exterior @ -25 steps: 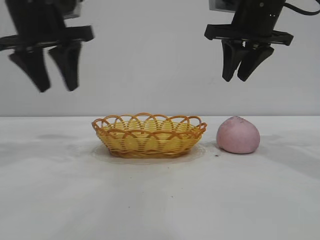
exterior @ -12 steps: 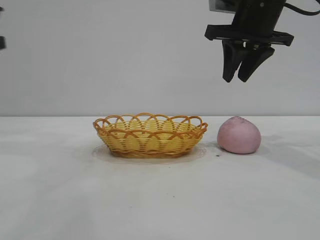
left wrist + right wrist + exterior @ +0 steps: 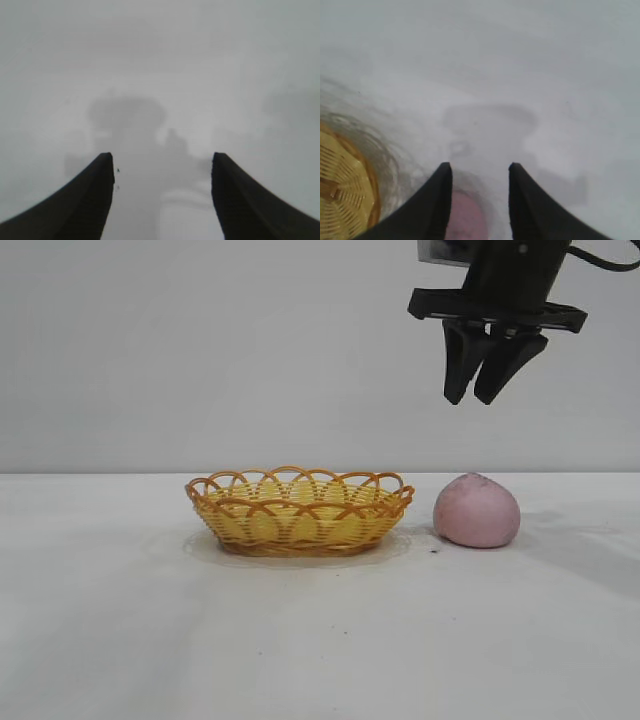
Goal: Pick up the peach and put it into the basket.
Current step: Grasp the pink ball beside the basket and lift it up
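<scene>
Right hand [image 3: 485, 398] hangs high, fingers parted; left hand [image 3: 162, 200] spread wide.

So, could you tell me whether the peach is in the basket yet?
Out. The peach sits on the table beside the basket, below the right claw.

The left pincer [image 3: 161, 200], which hung above the tabletop's left side a second ago, has left the exterior view. It now shows only in its own wrist view, fingers spread apart.
</scene>
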`<move>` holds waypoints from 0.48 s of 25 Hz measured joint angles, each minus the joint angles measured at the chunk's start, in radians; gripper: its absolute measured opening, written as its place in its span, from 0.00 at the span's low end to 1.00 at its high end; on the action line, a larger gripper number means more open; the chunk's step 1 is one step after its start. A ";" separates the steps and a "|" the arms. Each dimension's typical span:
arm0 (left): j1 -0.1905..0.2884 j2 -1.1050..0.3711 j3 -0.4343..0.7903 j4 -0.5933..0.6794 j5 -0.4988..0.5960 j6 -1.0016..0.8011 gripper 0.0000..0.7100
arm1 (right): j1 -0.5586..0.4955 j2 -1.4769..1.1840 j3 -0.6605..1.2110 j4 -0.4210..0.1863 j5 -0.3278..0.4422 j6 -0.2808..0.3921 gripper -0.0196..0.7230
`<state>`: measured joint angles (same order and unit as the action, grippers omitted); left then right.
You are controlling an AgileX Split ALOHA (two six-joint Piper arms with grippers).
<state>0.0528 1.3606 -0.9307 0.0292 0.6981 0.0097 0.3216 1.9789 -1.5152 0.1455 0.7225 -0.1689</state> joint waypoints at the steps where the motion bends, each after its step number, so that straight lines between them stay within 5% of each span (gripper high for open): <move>1: 0.000 -0.046 0.059 -0.010 -0.002 0.000 0.53 | 0.000 0.000 0.000 0.001 0.000 0.000 0.32; 12: 0.000 -0.636 0.400 -0.051 0.223 0.023 0.53 | 0.000 0.000 0.000 0.027 -0.017 -0.002 0.32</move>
<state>0.0528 0.7247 -0.5309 -0.0219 0.9211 0.0329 0.3216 1.9789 -1.5152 0.1730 0.7050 -0.1712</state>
